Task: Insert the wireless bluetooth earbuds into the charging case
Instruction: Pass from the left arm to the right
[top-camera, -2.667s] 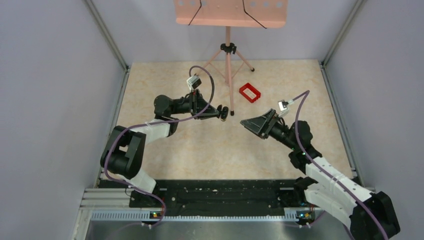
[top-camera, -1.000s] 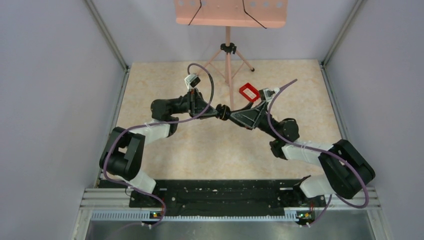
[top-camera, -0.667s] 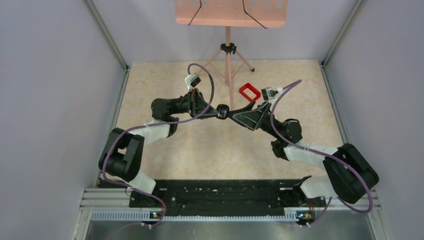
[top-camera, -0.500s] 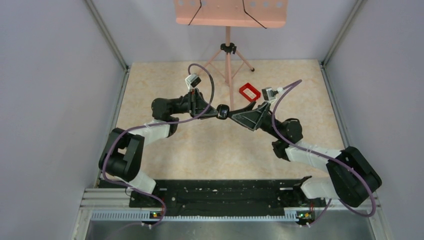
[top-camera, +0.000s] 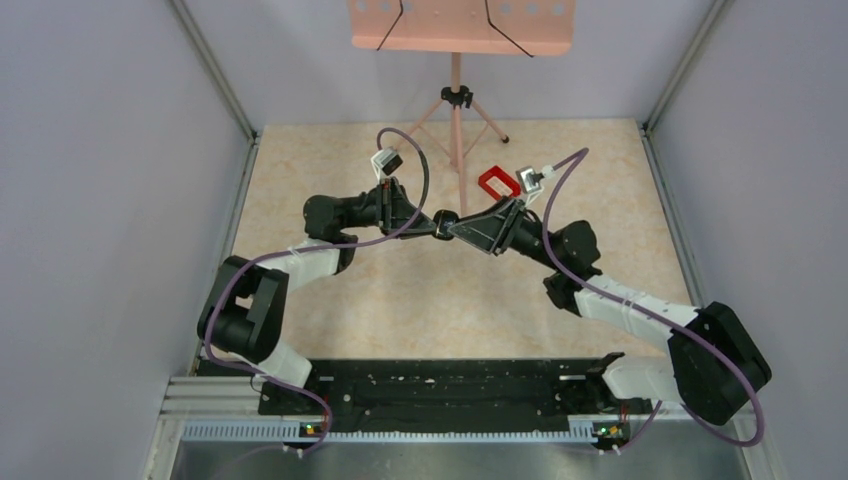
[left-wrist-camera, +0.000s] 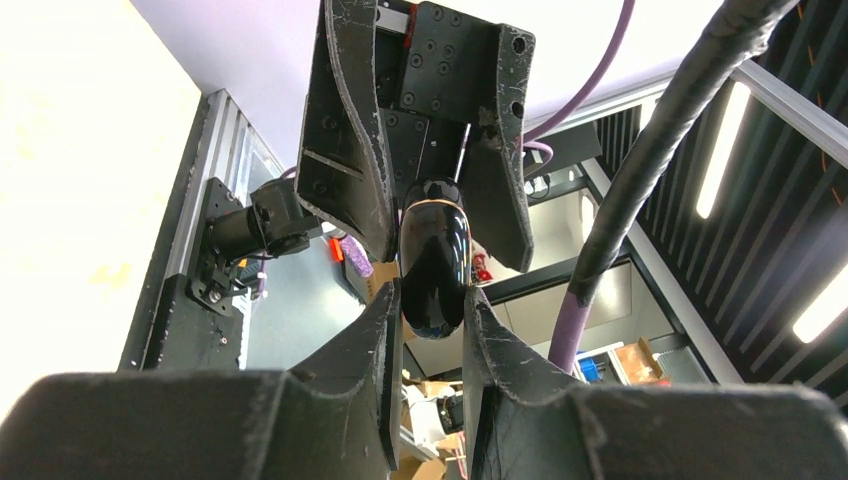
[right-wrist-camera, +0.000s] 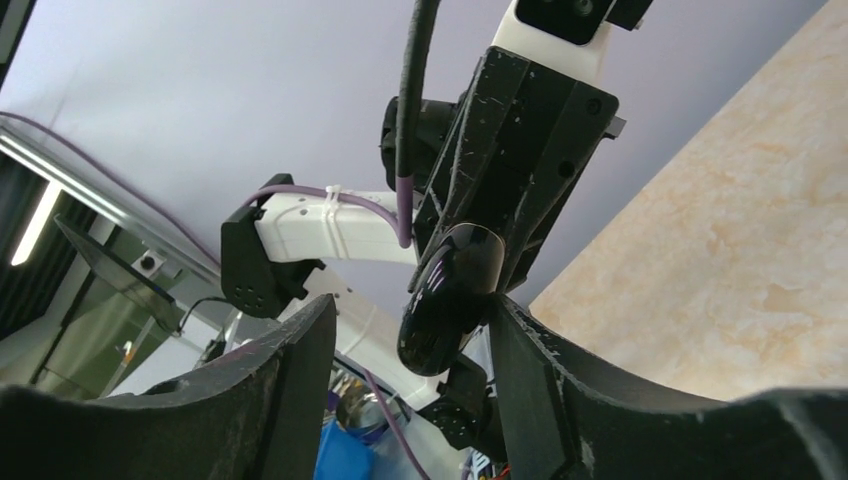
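Observation:
The charging case (top-camera: 446, 222) is a glossy black closed pebble held above the table. My left gripper (top-camera: 440, 223) is shut on it; in the left wrist view the case (left-wrist-camera: 434, 255) is pinched at its near end between the left gripper's (left-wrist-camera: 432, 295) fingers. My right gripper (top-camera: 456, 228) is open and meets it head-on. In the right wrist view the case (right-wrist-camera: 452, 295) lies between the right gripper's (right-wrist-camera: 408, 305) jaws, close against the right finger (right-wrist-camera: 520, 350) and apart from the left one. The earbuds are out of view.
A red rectangular tray (top-camera: 497, 183) lies on the beige table behind the grippers. A pink stand on a tripod (top-camera: 457, 100) rises at the back. Grey walls close in both sides, and a black rail (top-camera: 440, 385) runs along the near edge.
My right arm swung in from the right and its open jaws now flank the case held by my left gripper. The left arm stayed nearly still.

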